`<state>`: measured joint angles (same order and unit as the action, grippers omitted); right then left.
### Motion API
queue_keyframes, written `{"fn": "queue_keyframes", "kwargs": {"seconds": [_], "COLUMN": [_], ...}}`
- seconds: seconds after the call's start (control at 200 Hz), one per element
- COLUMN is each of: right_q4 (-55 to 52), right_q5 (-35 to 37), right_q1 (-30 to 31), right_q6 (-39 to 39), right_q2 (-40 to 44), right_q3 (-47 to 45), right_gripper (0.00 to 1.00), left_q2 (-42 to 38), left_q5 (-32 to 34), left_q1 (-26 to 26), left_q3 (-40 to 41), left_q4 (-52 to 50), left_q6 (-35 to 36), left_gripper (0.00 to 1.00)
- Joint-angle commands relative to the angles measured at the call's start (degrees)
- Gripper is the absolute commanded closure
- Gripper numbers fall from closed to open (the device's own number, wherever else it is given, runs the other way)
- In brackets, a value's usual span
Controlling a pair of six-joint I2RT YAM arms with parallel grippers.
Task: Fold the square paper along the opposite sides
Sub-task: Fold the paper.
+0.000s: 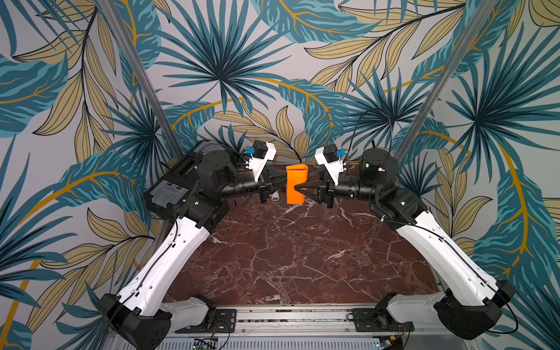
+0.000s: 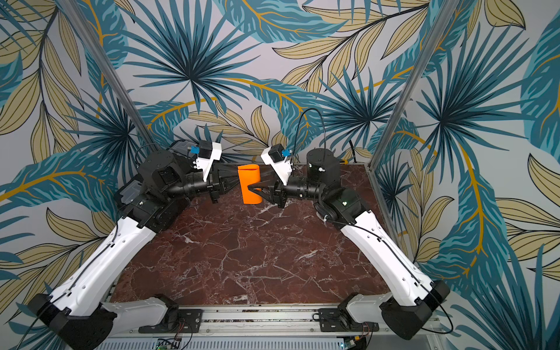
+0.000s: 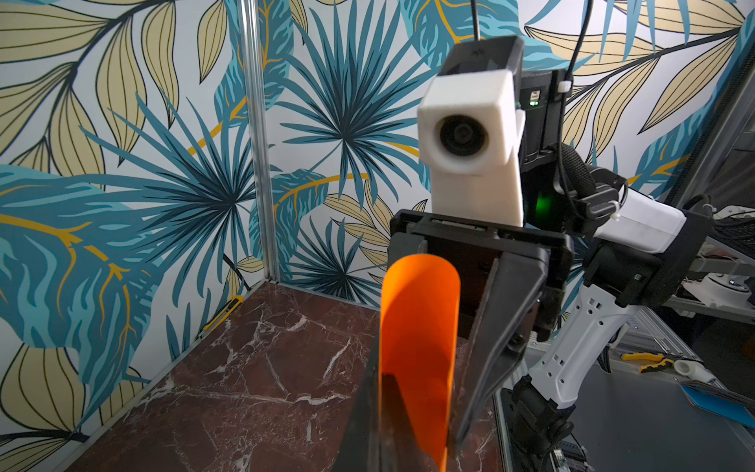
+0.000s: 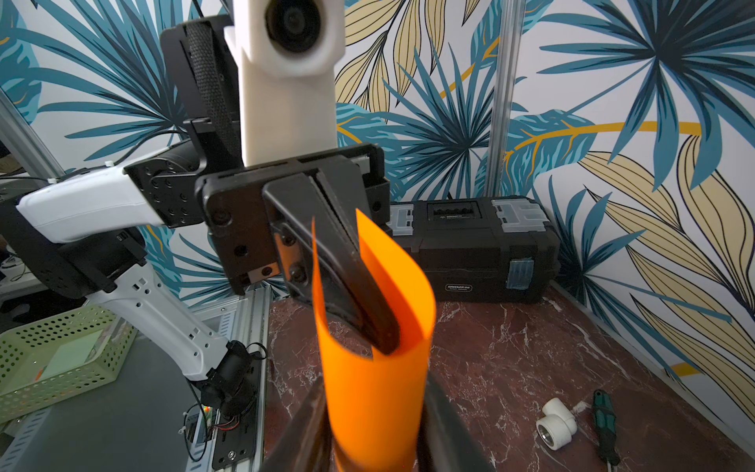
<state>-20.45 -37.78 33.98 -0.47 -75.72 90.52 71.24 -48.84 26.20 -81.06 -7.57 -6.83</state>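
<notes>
The square paper [image 1: 293,197] [image 2: 251,197] is bright orange and hangs in the air above the back of the table, curled into a tall U. My left gripper [image 3: 382,367] [image 1: 285,178] is shut on one side wall of the U; one finger lies inside the curl and one outside. My right gripper [image 4: 374,384] [image 1: 298,188] reaches in from the opposite side. Its jaws stand apart, with a finger [image 4: 310,429] against each outer side of the rounded bend of the paper [image 4: 376,408].
A black toolbox [image 4: 474,249] [image 1: 172,188] stands at the table's back left. A white pipe fitting [image 4: 555,425] and a green-handled screwdriver [image 4: 604,425] lie on the marble tabletop [image 1: 288,257] under the left arm. A yellow utility knife [image 3: 226,310] lies by the far wall.
</notes>
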Motion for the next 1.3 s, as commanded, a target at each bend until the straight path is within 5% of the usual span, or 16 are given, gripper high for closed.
{"fn": "queue_keyframes", "kwargs": {"seconds": [0.0,1.297], "right_q4": [-0.5,-0.4], "right_q5": [-0.7,-1.0], "right_q1": [0.3,0.7], "right_q6": [-0.5,-0.5], "right_q2": [-0.1,-0.4], "right_q3": [-0.7,-0.7], "right_gripper": [0.63,0.7], "left_q2": [-1.4,-1.7], "left_q5": [0.1,0.4], "left_q1": [-0.2,-0.2], "left_q3": [-1.6,-1.6], "left_q4": [-0.2,0.0], "left_q6": [0.8,0.8], "left_gripper": [1.0,1.0]}}
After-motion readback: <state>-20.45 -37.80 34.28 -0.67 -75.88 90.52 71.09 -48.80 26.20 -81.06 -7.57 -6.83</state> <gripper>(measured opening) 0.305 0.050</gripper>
